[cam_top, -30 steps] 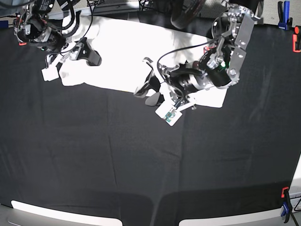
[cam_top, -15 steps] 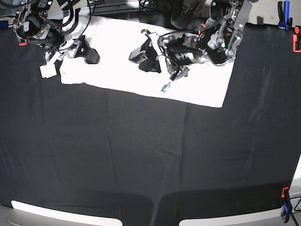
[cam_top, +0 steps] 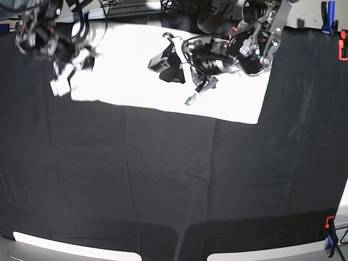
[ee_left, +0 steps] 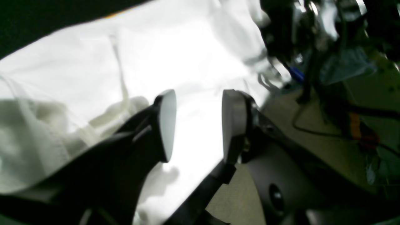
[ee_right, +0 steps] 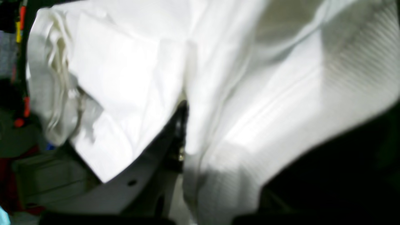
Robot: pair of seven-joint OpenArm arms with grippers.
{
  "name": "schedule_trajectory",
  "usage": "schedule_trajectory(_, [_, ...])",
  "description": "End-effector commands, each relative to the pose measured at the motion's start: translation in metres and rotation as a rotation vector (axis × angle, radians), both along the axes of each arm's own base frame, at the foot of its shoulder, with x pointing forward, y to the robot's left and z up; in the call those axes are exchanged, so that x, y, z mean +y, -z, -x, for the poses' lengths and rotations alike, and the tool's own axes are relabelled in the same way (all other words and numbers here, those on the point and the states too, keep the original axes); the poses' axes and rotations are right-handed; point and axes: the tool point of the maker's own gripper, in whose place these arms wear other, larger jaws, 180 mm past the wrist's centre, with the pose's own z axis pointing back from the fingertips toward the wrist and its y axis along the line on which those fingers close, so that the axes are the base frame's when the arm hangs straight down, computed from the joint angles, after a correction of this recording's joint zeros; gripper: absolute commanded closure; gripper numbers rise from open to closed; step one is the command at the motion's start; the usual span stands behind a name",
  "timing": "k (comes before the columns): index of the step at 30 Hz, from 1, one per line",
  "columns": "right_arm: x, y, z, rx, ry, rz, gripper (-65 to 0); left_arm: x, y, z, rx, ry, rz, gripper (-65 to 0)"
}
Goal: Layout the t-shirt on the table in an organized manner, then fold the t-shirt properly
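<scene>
Two grippers (cam_top: 166,65) (cam_top: 87,57) over the t-shirt (cam_top: 136,65)

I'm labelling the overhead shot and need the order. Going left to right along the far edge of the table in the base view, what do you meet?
right gripper shut on the t-shirt → left gripper, open above the shirt → bare black table → orange clamp

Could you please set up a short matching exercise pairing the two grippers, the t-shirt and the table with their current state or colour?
Things:
1. left gripper
2. right gripper
3. t-shirt
4. table

States:
a. black, wrinkled cloth cover
b. white, lying at the far edge
c. shut on white cloth
d. jaws apart, holding nothing

Pairs: 1-d, 2-c, 3-b, 4-a
</scene>
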Motion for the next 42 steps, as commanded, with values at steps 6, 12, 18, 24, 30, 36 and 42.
schedule_trajectory(6, [-0.033, -0.024, -0.052, -0.080, -0.018, 0.177, 0.0, -0.004, -0.014, -0.005, -0.034, -0.003, 0.046, -22.2])
schedule_trajectory(12, [-0.082, -0.053, -0.087, -0.120, -0.019, 0.379, 0.0, -0.004, -0.014, -0.005, -0.034, -0.003, 0.046, -22.2])
schedule_trajectory(18, [-0.134, -0.090, -0.105, -0.139, 0.054, 0.510, 0.0, -0.001, -0.009, -0.007, -0.052, -0.006, 0.009, -22.2])
schedule_trajectory(24, [-0.141, -0.094, -0.107, -0.127, 0.102, 0.510, 0.0, 0.004, -0.002, -0.010, -0.076, -0.011, -0.046, -22.2])
schedule_trajectory(30, [-0.111, -0.087, -0.110, -0.152, 0.096, 0.449, 0.0, 0.031, 0.024, -0.025, -0.105, -0.084, -0.265, -22.2])
schedule_trajectory(36, [-0.089, -0.103, -0.119, -0.218, 0.101, 0.440, 0.0, 0.033, -0.003, -0.026, -0.167, -0.071, -0.279, -22.2])
schedule_trajectory(42, [-0.060, -0.089, -0.119, -0.177, 0.032, 0.426, 0.0, 0.030, -0.032, -0.030, -0.250, -0.083, -0.241, -22.2])
